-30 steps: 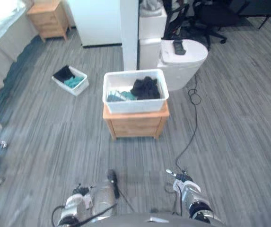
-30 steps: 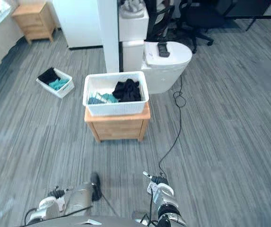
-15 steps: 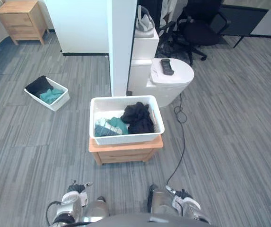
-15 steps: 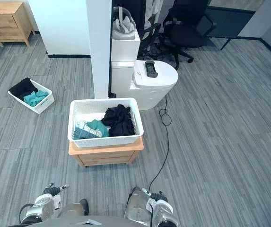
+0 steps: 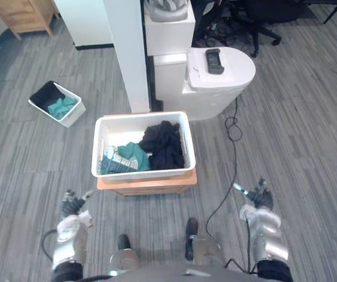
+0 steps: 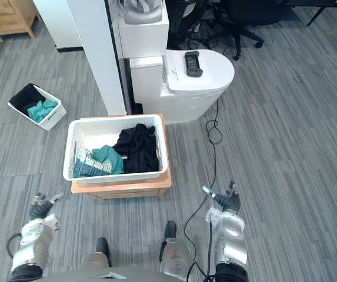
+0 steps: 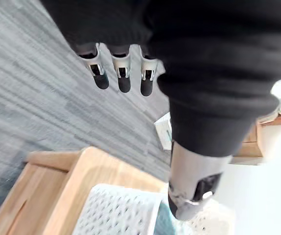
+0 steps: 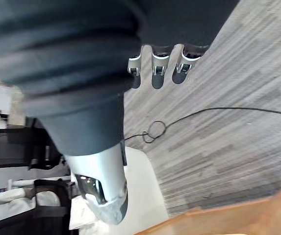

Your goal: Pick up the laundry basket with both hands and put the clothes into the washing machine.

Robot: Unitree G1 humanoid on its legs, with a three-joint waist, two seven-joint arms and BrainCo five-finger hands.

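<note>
Both of your hands are empty and low, well short of the laundry basket [image 5: 142, 173]. The left hand [image 5: 72, 207] hangs off the basket's left front corner with fingers straight and thumb spread. The right hand [image 5: 259, 198] sits wider out to the right, just as open. The basket rests on the low wooden bench [image 5: 147, 184] between them, with a black garment [image 5: 163, 144] heaped on its right and a teal one [image 5: 134, 155] on its left.

The main risk is an uneven grip. Your right hand has farther to travel inward, so if the left hand reaches the rim first it will likely shove the basket sideways across the bench top. Lifting with one side higher would probably tip it, and the piled black garment would slide out.

Behind the basket stands a white round-topped toilet [image 5: 215, 88], with a dark device [image 5: 214, 60] lying on its lid. Opening that lid carelessly could knock the device off. Don't mistake the small basket [image 5: 57, 103] on the floor for your target.
</note>
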